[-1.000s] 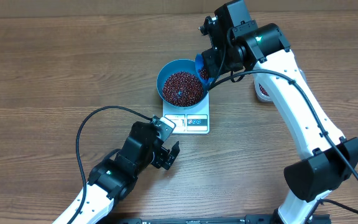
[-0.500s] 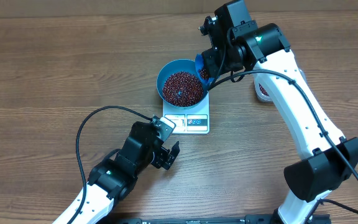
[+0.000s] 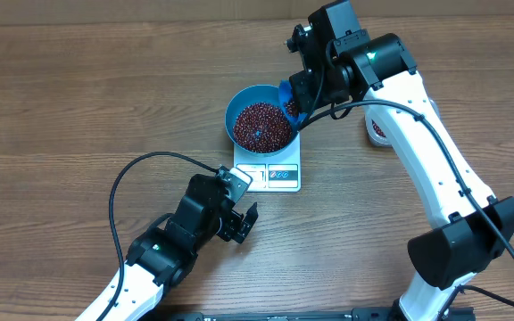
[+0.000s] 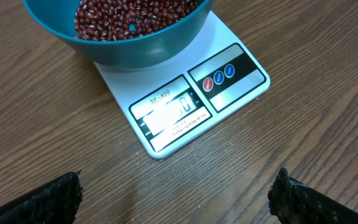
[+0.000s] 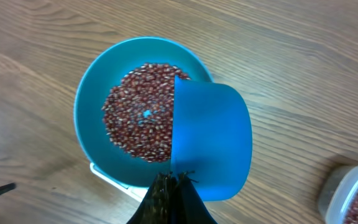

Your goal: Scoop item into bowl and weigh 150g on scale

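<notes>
Comparing with a second ago, the scoop (image 5: 211, 143) has tipped slightly further over the bowl (image 3: 230, 111) on the scale (image 3: 281, 175), and beans (image 3: 261, 125) heap inside the bowl. Right tool (image 5: 173, 184) pinches the scoop's handle. Left tool (image 3: 244, 223) is spread, idle above the surface (image 3: 78, 107). Pour judged nearly complete; display (image 4: 169, 112) unreadable.

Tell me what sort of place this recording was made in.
Probably a robot test bench rather than a kitchen: a plain wood-grain table with robot arms reaching over it, and only a small scale, a blue bowl of beans, a scoop and a clear tub of beans.
</notes>
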Available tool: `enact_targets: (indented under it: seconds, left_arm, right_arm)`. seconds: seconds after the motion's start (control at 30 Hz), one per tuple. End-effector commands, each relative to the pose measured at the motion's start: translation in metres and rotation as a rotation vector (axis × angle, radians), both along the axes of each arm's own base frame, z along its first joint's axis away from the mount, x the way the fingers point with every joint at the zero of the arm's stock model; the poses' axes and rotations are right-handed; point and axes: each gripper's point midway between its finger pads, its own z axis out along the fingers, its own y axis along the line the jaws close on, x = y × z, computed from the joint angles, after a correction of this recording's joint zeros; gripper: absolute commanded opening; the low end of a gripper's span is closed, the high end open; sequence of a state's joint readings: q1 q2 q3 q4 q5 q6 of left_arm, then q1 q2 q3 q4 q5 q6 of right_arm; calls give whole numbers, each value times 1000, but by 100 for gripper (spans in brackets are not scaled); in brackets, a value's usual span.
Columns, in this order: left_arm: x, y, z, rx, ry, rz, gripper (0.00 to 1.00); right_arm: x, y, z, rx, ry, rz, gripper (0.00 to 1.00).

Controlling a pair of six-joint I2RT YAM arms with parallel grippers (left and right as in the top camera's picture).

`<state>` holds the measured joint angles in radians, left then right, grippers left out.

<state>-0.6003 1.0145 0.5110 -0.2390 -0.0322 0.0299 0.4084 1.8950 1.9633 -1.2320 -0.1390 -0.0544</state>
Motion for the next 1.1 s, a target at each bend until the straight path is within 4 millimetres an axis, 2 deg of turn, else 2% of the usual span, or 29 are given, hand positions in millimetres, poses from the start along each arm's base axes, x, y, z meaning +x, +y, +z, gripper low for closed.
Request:
enact_targets:
  seconds: [0.0, 0.2, 0.33, 0.43, 0.6, 0.63, 0.73, 0.97, 1.07]
  left_arm:
    - [-1, -1, 1, -3, -7, -16, 100]
    - [-1, -1, 1, -3, -7, -16, 100]
    - [-1, -1, 1, -3, -7, -16, 100]
    - [-1, -1, 1, -3, -7, -16, 99]
    - [-1, -1, 1, -3, -7, -16, 100]
    - [-1, -1, 1, -3, -7, -16, 100]
    - [-1, -1, 1, -3, -7, -16, 100]
    - [-1, -1, 1, -3, -7, -16, 100]
    - [-1, -1, 1, -3, -7, -16, 100]
  right_arm:
    - [-10, 15, 19, 116, 12, 34, 4]
    - [-12, 16, 32, 307, 85, 52, 4]
    - [-7, 3, 46, 449, 121, 47, 4]
    - [3, -24, 57, 549, 127, 5, 4]
    - [19, -68, 58, 565, 103, -96, 4]
    - [29, -99, 54, 534, 78, -175, 4]
    - [37, -135, 46, 470, 54, -273, 4]
    - [38, -200, 25, 292, 46, -458, 4]
    - [34, -222, 17, 199, 53, -522, 4]
